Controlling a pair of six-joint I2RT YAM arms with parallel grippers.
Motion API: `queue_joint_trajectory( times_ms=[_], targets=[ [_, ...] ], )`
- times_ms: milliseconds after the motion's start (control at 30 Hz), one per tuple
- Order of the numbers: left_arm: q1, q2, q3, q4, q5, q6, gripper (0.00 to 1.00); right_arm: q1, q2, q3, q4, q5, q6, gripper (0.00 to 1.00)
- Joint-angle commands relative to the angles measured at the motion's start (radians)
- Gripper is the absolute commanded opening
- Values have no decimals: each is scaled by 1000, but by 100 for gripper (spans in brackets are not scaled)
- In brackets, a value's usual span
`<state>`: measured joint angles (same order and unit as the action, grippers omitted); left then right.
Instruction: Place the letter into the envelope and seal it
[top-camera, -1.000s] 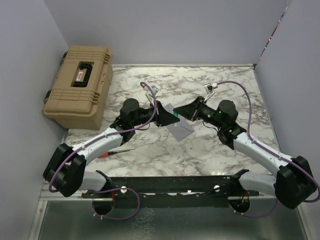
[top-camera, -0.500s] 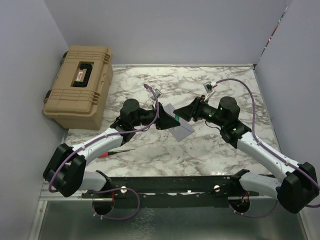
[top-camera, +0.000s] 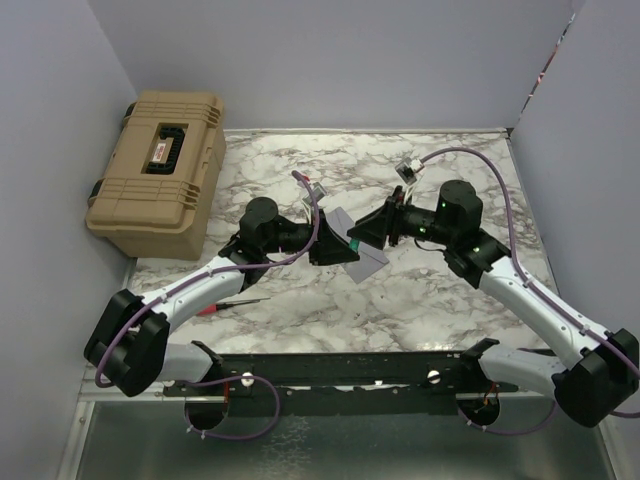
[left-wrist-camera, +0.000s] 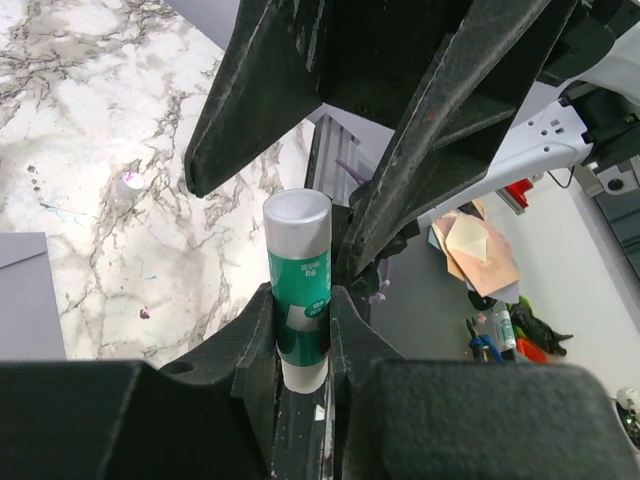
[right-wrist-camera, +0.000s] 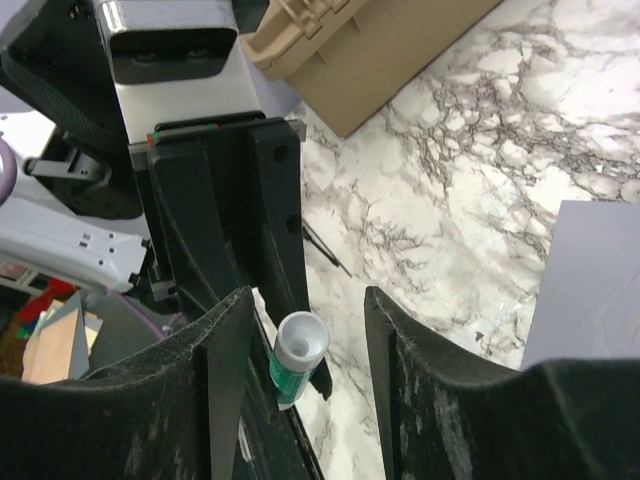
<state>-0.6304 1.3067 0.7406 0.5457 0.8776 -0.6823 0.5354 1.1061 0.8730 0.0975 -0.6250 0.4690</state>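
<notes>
My left gripper (left-wrist-camera: 302, 320) is shut on a green-and-white glue stick (left-wrist-camera: 298, 290), which stands up between its fingers with the white end outward. My right gripper (right-wrist-camera: 305, 300) faces it, open, its fingers on either side of the stick's white end (right-wrist-camera: 300, 340) without touching it. In the top view the two grippers (top-camera: 335, 245) (top-camera: 362, 233) meet nose to nose over the grey-lilac envelope (top-camera: 362, 258), which lies flat on the marble table. An edge of the envelope shows in both wrist views (left-wrist-camera: 22, 295) (right-wrist-camera: 590, 280). The letter is out of view.
A tan hard case (top-camera: 160, 170) stands at the table's back left, also seen in the right wrist view (right-wrist-camera: 370, 50). A red-handled screwdriver (top-camera: 225, 305) lies near the front left, by the left arm. Grey walls close in the table on three sides.
My right gripper's jaws have spread apart and its wrist has drawn back a little to the right. The left gripper has stayed shut on the glue stick, shifting slightly toward the front.
</notes>
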Motion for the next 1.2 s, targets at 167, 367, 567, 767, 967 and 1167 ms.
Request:
queue_joint_trajectory(
  times_ms=[167, 367, 567, 767, 967, 1167],
  targets=[
    [-4, -40, 33, 7, 72, 31, 0, 3, 30, 60, -160, -98, -92, 38],
    [-5, -47, 33, 5, 42, 47, 0, 4, 65, 35, -25, -66, 53, 1],
    [-5, -38, 93, -217, -339, 201, 0, 29, 169, 129, -206, 271, 291, 1],
    [-6, 54, 181, -403, -806, 255, 0, 128, 265, 254, -391, 691, 396, 1],
    [-8, 123, 210, -406, -870, 271, 0, 132, 358, 309, -461, 830, 547, 1],
    [-8, 137, 231, -424, -791, 299, 0, 132, 396, 400, -513, 806, 584, 1]
  ],
)
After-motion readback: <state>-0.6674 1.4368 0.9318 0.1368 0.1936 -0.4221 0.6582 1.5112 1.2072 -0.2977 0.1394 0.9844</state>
